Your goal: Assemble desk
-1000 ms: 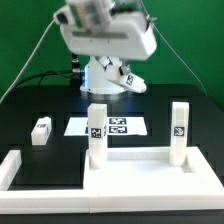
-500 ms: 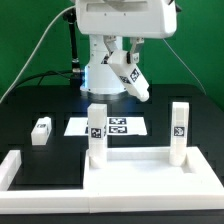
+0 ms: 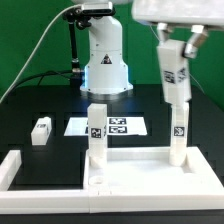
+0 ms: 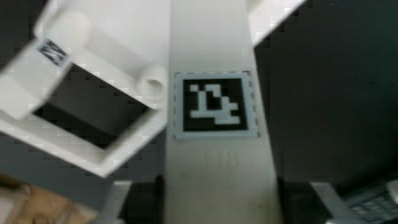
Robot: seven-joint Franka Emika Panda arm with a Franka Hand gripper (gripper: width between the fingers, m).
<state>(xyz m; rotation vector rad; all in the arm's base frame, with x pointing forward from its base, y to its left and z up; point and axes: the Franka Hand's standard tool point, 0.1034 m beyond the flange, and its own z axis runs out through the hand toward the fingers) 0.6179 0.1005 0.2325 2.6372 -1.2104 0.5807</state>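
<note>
The white, tray-like desk top (image 3: pixel 140 172) lies at the front of the black table (image 3: pixel 30 100); two tagged square legs (image 3: pixel 97 132) stand upright in it; a loose leg (image 3: pixel 41 131) lies behind on the exterior view's left; the gripper (image 3: pixel 178 55) pinches a held leg (image 3: pixel 172 80) above the exterior view's right upright; only the wrist view shows its tag (image 4: pixel 214 105) close.

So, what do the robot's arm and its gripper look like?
The white, rounded arm has smooth shells and dark seams at its joints. A thin black cable loops away beside it. The two-finger gripper has a pale boxy body and short grey fingers.
</note>
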